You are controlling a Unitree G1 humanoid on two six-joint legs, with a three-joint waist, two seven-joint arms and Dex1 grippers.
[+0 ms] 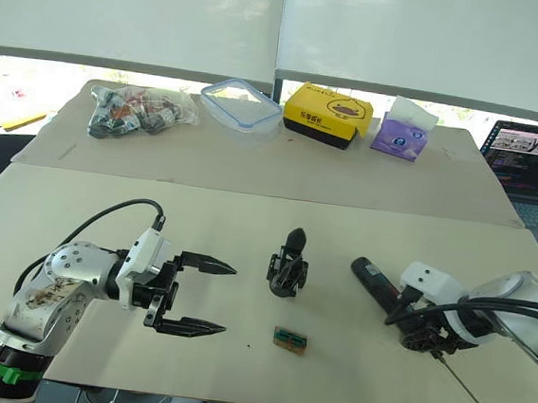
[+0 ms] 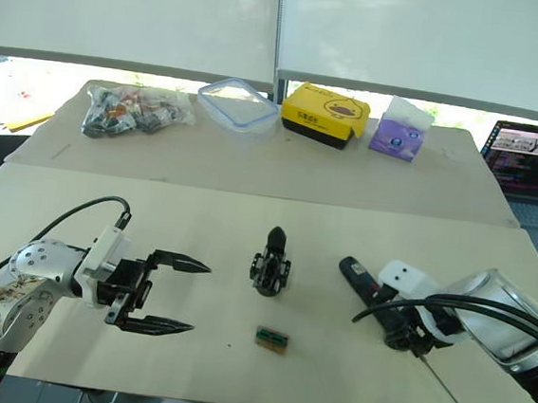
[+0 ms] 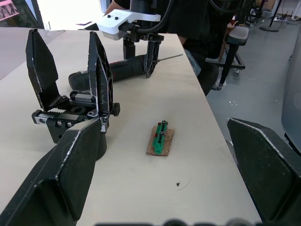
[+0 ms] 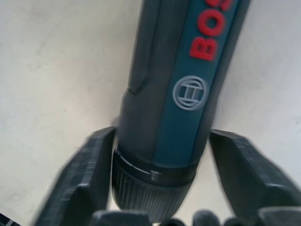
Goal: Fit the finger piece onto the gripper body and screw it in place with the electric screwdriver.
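Note:
The gripper body (image 1: 288, 265) stands upright at the middle of the near table. In the left wrist view two pointed black fingers rise from the gripper body (image 3: 70, 110); I cannot tell which one is the finger piece. My left gripper (image 1: 228, 300) is open to its left, fingertips pointing at it with nothing between them. The electric screwdriver (image 1: 378, 276) lies flat at the right, its thin bit toward the front edge. My right gripper (image 1: 430, 339) straddles the screwdriver (image 4: 174, 94) near its collar, open: one finger (image 4: 89, 165) touches, the other finger (image 4: 244, 174) stands slightly off.
A small green-and-tan block (image 1: 290, 339) lies in front of the gripper body. On the far table sit a bag of small items (image 1: 139, 111), a clear tub (image 1: 241, 104), a yellow box (image 1: 327, 114) and a purple tissue pack (image 1: 405, 129). A laptop (image 1: 535, 160) is far right.

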